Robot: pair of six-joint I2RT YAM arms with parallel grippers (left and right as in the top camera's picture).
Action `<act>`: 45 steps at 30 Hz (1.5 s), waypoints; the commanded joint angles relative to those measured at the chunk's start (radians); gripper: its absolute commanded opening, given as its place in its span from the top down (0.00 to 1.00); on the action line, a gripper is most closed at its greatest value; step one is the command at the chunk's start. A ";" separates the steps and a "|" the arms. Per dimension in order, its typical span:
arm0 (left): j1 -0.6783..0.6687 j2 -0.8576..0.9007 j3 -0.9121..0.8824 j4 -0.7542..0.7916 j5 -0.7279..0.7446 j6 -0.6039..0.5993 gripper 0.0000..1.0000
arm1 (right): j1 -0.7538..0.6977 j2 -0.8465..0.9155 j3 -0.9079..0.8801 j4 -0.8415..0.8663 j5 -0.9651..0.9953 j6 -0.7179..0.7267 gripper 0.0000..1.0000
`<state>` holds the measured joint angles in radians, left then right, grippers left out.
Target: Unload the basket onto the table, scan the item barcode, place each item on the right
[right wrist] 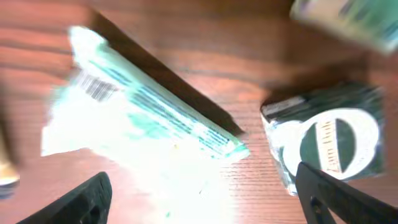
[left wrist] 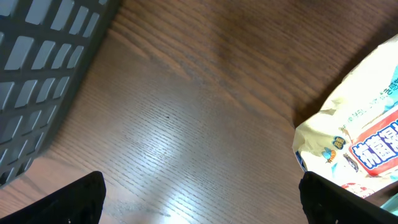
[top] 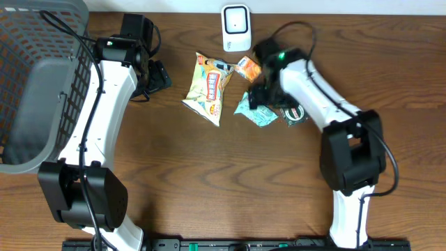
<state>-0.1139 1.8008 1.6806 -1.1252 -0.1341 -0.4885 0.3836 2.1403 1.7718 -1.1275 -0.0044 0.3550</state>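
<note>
1 teal packet (right wrist: 143,118) under right gripper (right wrist: 205,199)

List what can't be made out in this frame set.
- Right wrist view: the teal packet is motion-blurred; its barcode shows but cannot be read.
- Overhead: the dark green packet is partly hidden under the right arm.
- Left wrist view: the yellow snack bag is cut off by the right edge.
- Right wrist view: a green item is cut off by the top edge and blurred.
</note>
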 commanded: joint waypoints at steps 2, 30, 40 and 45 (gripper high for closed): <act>0.003 -0.005 0.003 -0.003 -0.013 0.017 0.02 | 0.002 -0.003 0.065 -0.091 -0.211 -0.143 0.33; 0.003 -0.005 0.003 -0.003 -0.013 0.017 0.02 | -0.028 -0.002 0.031 0.179 -0.279 -0.076 0.85; 0.003 -0.005 0.003 -0.003 -0.013 0.017 0.02 | 0.058 -0.002 -0.074 0.126 -0.013 0.053 0.73; 0.003 -0.005 0.003 -0.003 -0.013 0.017 0.02 | 0.070 -0.001 -0.175 0.226 0.037 0.117 0.57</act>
<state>-0.1139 1.8008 1.6806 -1.1252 -0.1341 -0.4885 0.4496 2.1403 1.6436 -0.9321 -0.0643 0.3962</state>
